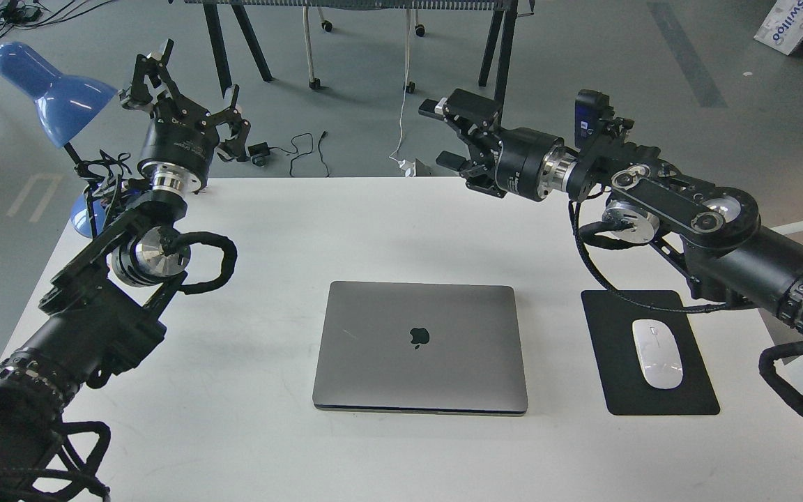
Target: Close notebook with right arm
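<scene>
Here the notebook (pixel 420 346) lies flat on the white table (pixel 387 230) with its lid fully down, the dark apple logo (pixel 419 337) facing up at the middle of the grey lid. Its front edge shows as a thin dark seam along the side nearest the camera.

Just to the right of the notebook, apart from it, lies a black mouse pad (pixel 659 352), and a white mouse (pixel 656 353) rests on the pad's middle.

The right arm (pixel 722 244) reaches in from the right, passing above the mouse pad, and ends up beyond the notebook's far right corner. Its right gripper (pixel 447 136) hangs in the air over the far edge of the table, well clear of the notebook, pointing left. The two fingers stand apart, one above the other, with nothing between them.

The left arm (pixel 88 314) comes in from the left of the notebook and rises toward the far left corner of the table. Its left gripper (pixel 189 90) points up and away, well apart from the notebook, with its fingers spread wide and holding nothing. Beside it, further left from the notebook, stands a blue desk lamp (pixel 56 90).
</scene>
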### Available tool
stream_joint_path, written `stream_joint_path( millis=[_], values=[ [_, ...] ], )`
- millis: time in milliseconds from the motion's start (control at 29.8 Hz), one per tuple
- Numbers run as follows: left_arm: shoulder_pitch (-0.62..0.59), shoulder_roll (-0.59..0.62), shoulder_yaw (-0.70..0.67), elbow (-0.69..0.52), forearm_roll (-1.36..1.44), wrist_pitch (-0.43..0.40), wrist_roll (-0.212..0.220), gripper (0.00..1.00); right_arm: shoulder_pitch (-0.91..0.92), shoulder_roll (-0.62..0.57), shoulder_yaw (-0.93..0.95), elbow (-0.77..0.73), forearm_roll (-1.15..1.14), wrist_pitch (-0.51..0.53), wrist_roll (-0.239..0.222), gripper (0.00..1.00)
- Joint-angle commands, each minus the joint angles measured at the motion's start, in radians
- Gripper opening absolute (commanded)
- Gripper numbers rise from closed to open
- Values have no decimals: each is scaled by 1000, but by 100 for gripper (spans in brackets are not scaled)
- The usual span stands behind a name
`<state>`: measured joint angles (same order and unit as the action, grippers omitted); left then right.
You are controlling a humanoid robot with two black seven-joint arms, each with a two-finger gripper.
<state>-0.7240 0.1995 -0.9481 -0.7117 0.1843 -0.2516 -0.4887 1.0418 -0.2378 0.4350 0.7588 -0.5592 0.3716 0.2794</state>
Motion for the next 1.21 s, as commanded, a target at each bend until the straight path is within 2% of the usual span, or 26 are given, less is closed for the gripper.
stream_joint_path(
  millis=[0, 369, 737, 1173],
  values=[
    [0, 0, 0, 0, 0, 0, 0, 100, -63, 6, 174, -1, 39, -7, -2, 100],
    [0, 0, 0, 0, 0, 2, 0, 100, -224, 21, 502, 1, 314, -20, 6, 100],
    [-2, 0, 0, 0, 0, 2, 0, 100, -318, 54, 556, 65, 383, 29, 11, 100],
    [-2, 0, 0, 0, 0, 2, 0, 100, -335, 58, 648, 57, 427, 56, 12, 100]
  ],
)
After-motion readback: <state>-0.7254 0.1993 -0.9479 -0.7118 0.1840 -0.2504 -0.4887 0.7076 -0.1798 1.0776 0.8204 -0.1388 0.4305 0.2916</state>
